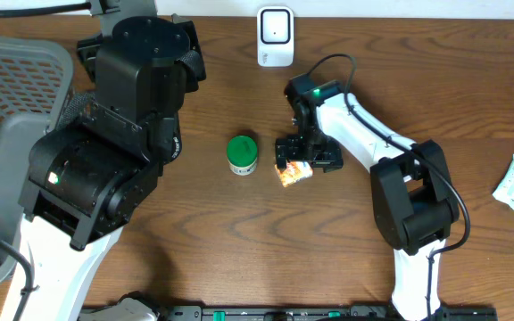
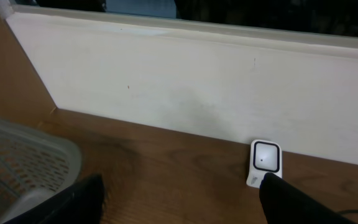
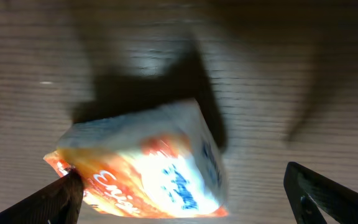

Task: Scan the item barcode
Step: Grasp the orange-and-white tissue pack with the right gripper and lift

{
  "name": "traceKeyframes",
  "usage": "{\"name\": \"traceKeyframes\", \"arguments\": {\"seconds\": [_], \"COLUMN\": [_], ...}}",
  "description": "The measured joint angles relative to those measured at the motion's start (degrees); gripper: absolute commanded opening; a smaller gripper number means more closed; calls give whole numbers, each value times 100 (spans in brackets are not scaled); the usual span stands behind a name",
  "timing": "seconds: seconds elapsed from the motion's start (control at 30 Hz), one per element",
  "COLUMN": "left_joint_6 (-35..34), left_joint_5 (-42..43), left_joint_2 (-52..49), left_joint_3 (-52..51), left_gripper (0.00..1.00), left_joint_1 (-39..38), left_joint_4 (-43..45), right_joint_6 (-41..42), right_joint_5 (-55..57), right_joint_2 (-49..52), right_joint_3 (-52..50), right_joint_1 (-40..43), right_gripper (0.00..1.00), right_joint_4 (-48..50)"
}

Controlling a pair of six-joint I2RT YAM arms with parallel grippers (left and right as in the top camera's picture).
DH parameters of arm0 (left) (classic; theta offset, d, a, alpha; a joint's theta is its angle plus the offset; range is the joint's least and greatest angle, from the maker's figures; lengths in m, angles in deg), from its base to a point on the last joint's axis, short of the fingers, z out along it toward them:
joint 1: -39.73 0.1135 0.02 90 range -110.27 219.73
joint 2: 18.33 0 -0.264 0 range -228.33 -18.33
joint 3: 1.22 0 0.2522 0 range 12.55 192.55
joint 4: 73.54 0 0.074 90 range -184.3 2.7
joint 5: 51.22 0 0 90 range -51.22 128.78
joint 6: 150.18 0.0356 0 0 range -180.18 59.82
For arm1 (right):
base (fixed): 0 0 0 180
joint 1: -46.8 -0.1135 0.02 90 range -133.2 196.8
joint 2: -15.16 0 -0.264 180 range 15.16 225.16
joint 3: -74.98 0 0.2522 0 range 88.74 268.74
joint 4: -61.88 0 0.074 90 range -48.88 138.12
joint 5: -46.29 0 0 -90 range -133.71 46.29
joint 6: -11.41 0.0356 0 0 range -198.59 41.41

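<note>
Left arm raised, jaws apart; right arm bent over packet, jaws apart.

Robot lab, wooden table, barcode scanner

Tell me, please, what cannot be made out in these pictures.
- Right wrist view: orange packet blurred, just above the bottom edge; no barcode legible.
- Overhead: it lies partly under the right gripper; green-lidded jar label too small.
- Left wrist view: left gripper shows only fingertips at the bottom edge.
</note>
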Motion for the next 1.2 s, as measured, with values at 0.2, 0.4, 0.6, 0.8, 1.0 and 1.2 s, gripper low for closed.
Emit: {"name": "traceKeyframes", "arguments": {"seconds": [0.2,0.4,0.6,0.8,1.0,1.2], "left_joint_6": [0,0,0,0,0,0], "left_joint_5": [0,0,0,0,0,0], "left_joint_2": [0,0,0,-2,-2,-4], "left_joint_3": [0,0,0,0,0,0], "left_gripper": [80,80,80,80,80,80], "left_joint_1": [0,0,0,0,0,0], "left_joint_4": [0,0,0,-2,0,0], "right_joint_6": [44,-24,-109,-490,-844,-1220], "right_joint_5": [210,407,651,981,1056,1091], "right_joint_2": [0,0,0,-55,-109,-85], "right_joint_3": [0,0,212,1250,1154,514], "right_joint_1": [-173,-251,-251,-269,-476,-754], "right_gripper": [99,99,99,99,99,99], "right_joint_4": [42,96,-114,-553,-208,9]}}
